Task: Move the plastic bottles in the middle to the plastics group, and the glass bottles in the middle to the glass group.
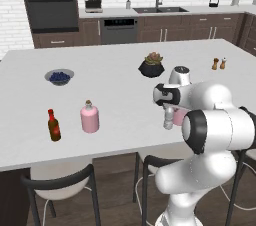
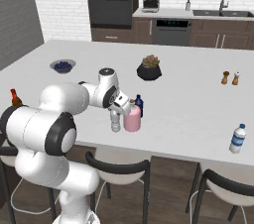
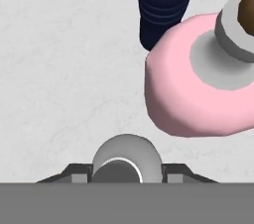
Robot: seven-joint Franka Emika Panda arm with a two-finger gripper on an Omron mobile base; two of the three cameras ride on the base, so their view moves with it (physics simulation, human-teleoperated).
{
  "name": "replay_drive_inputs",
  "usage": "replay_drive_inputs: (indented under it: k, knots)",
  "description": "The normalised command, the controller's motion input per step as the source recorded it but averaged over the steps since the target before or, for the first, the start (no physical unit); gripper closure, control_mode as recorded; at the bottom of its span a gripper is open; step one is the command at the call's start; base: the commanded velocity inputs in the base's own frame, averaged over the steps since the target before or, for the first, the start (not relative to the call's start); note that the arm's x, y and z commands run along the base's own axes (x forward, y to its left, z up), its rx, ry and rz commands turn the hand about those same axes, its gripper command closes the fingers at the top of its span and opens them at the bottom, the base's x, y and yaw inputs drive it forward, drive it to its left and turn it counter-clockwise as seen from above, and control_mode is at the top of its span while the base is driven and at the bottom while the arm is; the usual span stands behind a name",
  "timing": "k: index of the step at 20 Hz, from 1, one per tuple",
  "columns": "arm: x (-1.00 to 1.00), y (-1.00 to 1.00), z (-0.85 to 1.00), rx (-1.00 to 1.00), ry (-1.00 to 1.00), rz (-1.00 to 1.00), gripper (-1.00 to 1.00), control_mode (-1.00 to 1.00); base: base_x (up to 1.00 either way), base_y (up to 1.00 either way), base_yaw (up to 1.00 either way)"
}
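Closest to the hand cam is the slim clear-grey bottle (image 3: 126, 161), its grey cap sitting right between the fingers (image 3: 74, 172) of the hand (image 2: 119, 105). They're narrowed around it, though I can't tell if they actually grip yet. Risk: the pink corked flask (image 3: 203, 79) stands just beside at 2 o'clock, with the dark blue bottle (image 3: 163, 5) at 12. A crooked lift could tip either on the countertop (image 2: 188, 99).

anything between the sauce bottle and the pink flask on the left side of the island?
No. In the left base view, the sauce bottle and the pink flask stand apart with only bare white countertop between them.
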Motion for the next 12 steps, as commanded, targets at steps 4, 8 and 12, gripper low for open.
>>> replay_drive_inputs:
  k: [4,8,12]
  knots:
    - [-0.53,0.00,0.11,0.01,0.00,0.00,1.00,-1.00,0.00,0.00,0.00]
    - [-1.00,0.00,0.59,0.03,0.00,0.00,1.00,-1.00,0.00,0.00,0.00]
    - [-1.00,-0.01,0.74,0.03,0.00,0.00,1.00,-1.00,0.00,0.00,0.00]
